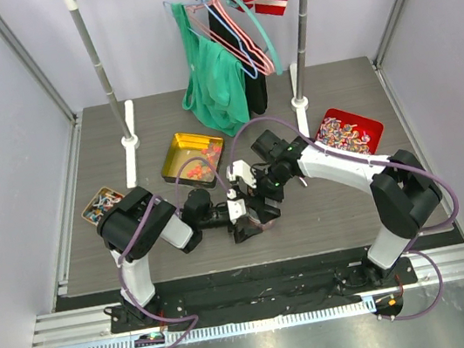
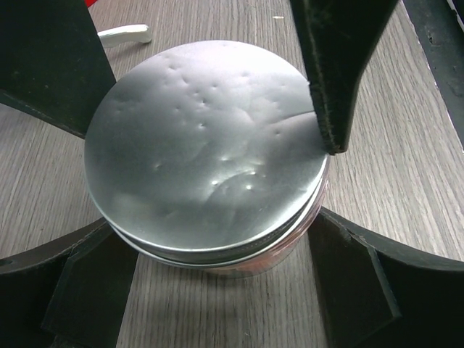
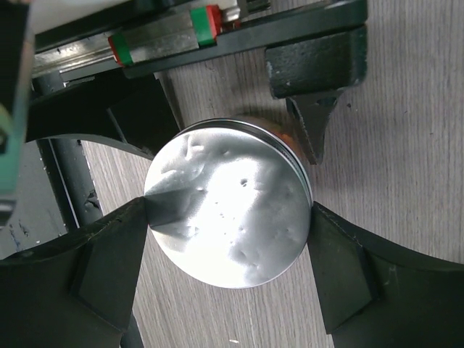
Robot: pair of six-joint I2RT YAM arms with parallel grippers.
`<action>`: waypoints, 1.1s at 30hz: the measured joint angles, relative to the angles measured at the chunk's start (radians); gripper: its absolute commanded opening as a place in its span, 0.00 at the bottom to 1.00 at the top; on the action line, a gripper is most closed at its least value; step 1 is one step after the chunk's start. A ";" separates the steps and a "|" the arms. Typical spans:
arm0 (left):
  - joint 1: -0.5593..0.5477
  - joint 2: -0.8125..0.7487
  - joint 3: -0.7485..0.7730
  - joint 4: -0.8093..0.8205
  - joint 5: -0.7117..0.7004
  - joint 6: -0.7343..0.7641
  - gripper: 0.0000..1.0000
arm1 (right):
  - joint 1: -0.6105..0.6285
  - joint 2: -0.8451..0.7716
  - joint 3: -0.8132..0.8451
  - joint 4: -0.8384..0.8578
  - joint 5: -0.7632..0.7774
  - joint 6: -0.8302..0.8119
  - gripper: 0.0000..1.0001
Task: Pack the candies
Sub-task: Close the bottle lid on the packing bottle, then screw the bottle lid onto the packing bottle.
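Standing by the table, I can hardly see the jar (image 2: 239,264) from above: both arms meet over the middle of the near half and their black wrists cover it. The wrist cameras do better. Its dented silver lid (image 3: 232,217) fills both views, but below it only a thin strip of clear wall shows, with a reddish-orange tint behind it. Whether that is candy I cannot tell.

The left gripper (image 2: 214,225) is open wide around the jar, with a pad on each side of the wall just under the lid. The right gripper (image 3: 230,210) pinches the lid, a finger touching the rim at either edge. In the left wrist view both right fingers are cut off by the top of the frame, and one tip rests on the lid's right edge.

The candies (image 1: 199,168) I can make out lie loose in the gold tin (image 1: 180,149), a small heap of orange and red towards its near right corner. Each piece is too small to tell apart. The tin sits just to the far left of the two grippers, clear of both. Farther left is a small tin (image 1: 86,209) of wrapped sweets, and to the far right a red tray (image 1: 369,130) of them.
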 measured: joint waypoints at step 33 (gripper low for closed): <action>-0.002 0.000 0.011 -0.018 -0.001 0.000 0.97 | -0.024 -0.031 -0.031 0.031 0.004 0.030 0.69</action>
